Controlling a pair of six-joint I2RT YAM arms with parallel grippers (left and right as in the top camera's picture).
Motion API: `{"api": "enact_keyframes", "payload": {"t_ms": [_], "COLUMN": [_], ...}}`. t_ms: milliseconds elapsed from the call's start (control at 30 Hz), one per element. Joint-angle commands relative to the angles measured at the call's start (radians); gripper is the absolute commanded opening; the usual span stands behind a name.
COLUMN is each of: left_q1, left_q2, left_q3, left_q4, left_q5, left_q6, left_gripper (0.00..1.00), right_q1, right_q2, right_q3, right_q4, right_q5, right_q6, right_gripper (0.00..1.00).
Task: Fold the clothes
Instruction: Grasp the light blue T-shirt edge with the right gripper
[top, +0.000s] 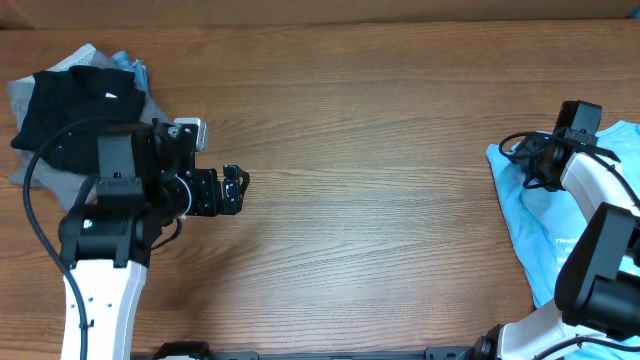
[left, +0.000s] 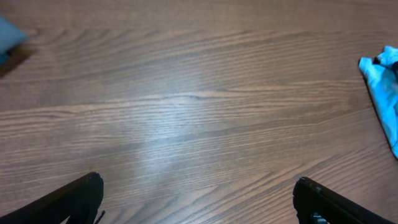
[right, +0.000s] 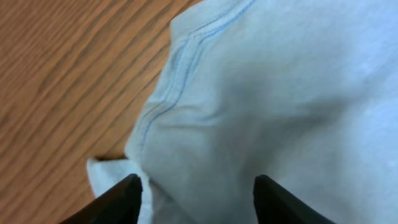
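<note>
Light blue cloth T-shirt (right: 261, 93), bunched at the brown wooden table's (top: 380, 150) right edge, lies just under our right gripper (right: 198, 190), half open and closing, left gripper spread wide and empty over bare wood; we fear a shallow hem pinch slipping free.

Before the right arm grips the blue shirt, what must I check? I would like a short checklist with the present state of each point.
1. Right gripper open: ok, the fingers stand apart.
2. Shirt under it: ok, cloth with a stitched hem fills the gap between the fingers.
3. Fingers touching the cloth: cannot tell.
4. Left gripper open and empty: ok, only bare table shows between its fingers.
5. Shirt spread flat: not ok, it lies rumpled at the table's right edge, partly under the right arm.
6. Dark clothes pile apart from the shirt: ok, it lies at the far left corner.
</note>
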Motion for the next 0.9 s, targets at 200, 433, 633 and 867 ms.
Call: {"api": "enact_keyframes", "payload": {"t_ms": [200, 433, 633, 867], "left_q1": [-0.007, -0.007, -0.007, -0.007], "left_q2": [0.064, 0.063, 0.063, 0.063], "left_q3": [0.025, 0.025, 0.026, 0.026], "left_q4": [-0.011, -0.023, -0.034, -0.071], "left_q5": [0.019, 0.019, 0.026, 0.026], "left_q6": [-0.03, -0.03, -0.029, -0.029], "left_gripper": [1.0, 1.0, 1.0, 1.0], "right_q1": [0.001, 0.001, 0.0, 0.0], "right_q2": [0.016, 0.016, -0.003, -0.1], "right_q3": [0.018, 0.018, 0.033, 0.067], "right_q4": [-0.004, -0.003, -0.007, -0.013], "right_q5": [-0.029, -0.031, -0.048, -0.049], "right_q6": [-0.037, -0.036, -0.036, -0.036], "right_gripper": [0.53, 0.06, 0.04, 0.04]}}
